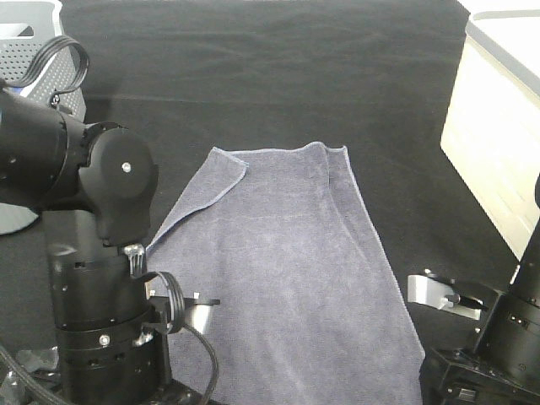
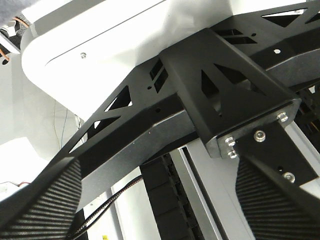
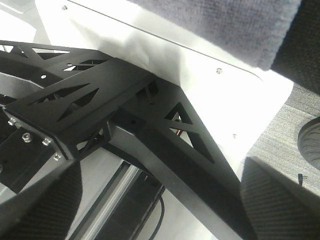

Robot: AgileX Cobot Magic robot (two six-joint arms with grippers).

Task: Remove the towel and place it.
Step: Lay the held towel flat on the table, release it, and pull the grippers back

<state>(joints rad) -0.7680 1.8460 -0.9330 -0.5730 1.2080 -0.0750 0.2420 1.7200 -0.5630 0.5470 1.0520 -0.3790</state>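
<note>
Since both sets of jaws stand wide w/ nothing between them, I'm holding nothing rn. Left jaws: ribbed pads [image 2: 42, 200] far apart, only the rig's black frame [image 2: 200, 100] showing past them. Right jaws: same, pads [image 3: 45, 200] spread, no cloth in the gap.

Towel [image 1: 287, 270] lies flat on the black worktop [image 1: 253, 67], btwn my left arm [image 1: 93, 253] and right arm [image 1: 498, 337], running from the near edge toward the middle. Its far left corner [image 1: 229, 169] is flipped over on itself. It looks laid down, so I judge the placing is about done.

What could go wrong, imo:
- Near end reaches the worktop edge. If much of it overhangs, its weight could drag the rest off.
- Both arms sit close to the near corners. A low swing could catch terry loops on a pad and drag the towel askew.
- If I go back for the flipped corner, the jaws could pinch the black cover along w/ it.
</note>
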